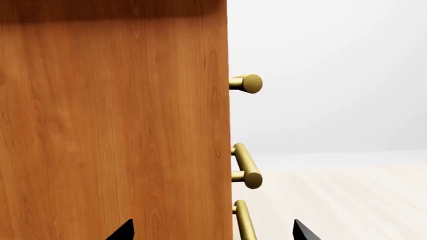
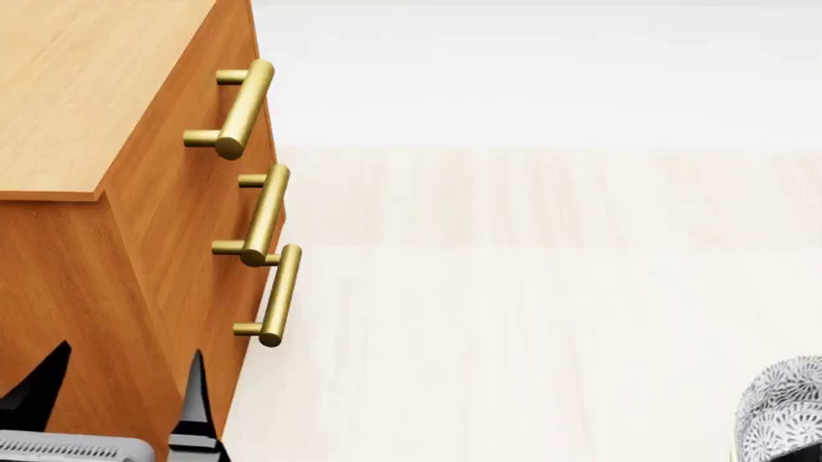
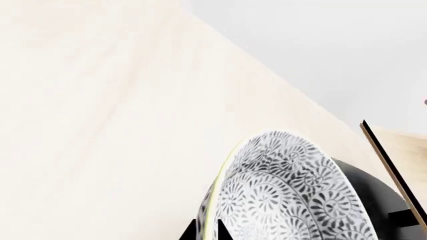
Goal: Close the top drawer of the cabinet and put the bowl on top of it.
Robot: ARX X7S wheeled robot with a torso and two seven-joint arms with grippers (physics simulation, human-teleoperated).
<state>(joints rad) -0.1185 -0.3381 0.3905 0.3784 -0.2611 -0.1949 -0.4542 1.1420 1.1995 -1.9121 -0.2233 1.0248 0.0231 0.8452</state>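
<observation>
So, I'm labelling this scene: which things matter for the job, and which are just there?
Job: orange-brown wooden cabinet; its top drawer, brass-handled; patterned white ceramic bowl.
Just there: two lower drawers; pale wooden rack on black base.

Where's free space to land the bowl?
Cabinet top shows bare from its front edge above the top drawer back to the frame edge, as far as visible. The pale surface between the cabinet front and the bowl is also open. Crowded: beside the cabinet's side panel, where the left gripper sits.
</observation>
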